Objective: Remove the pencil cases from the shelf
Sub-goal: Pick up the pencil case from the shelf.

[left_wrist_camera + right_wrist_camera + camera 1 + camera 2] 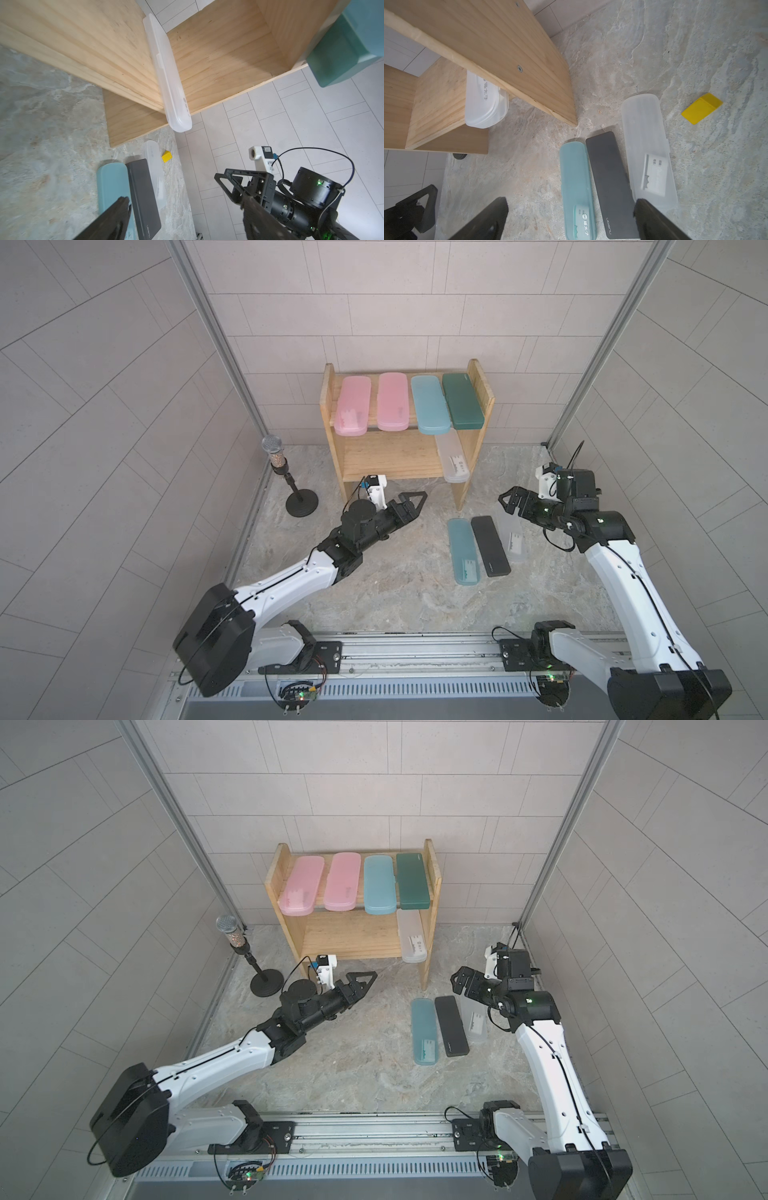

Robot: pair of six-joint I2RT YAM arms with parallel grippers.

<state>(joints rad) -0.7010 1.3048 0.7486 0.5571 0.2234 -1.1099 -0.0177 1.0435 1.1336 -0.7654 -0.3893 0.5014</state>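
Standing at the back of a grey stone-patterned tabletop (pixel 395 597), a two-tier pine shelf (pixel 386 460) carries five pencil cases. Two robot arms reach toward it. The left hand (pixel 415 501) hovers just in front of the lower tier, fingers spread and empty. The right hand (pixel 509 501) hangs near the shelf's right panel, also spread and empty.

Four cases lie side by side on the top tier: outer pink case (pixel 353 406), inner pink case (pixel 392 402), light blue shelf case (pixel 430 404) and dark green case (pixel 462 400). A frosted shelf case (pixel 453 458) sits on the lower tier against the right panel, its front end overhanging the board. Three more rest together on the tabletop: blue tabletop case (pixel 463 551), black case (pixel 490 545) and frosted tabletop case (pixel 513 539).

The frosted shelf case looks like the next target. Pinching its overhanging end across the narrow width and drawing straight forward seems best, since the panel blocks any approach from the right.

Open tabletop lies left of the row. A microphone stand (pixel 302 506) stands at the far left, and a small yellow chip (pixel 702 108) lies near the frosted tabletop case.
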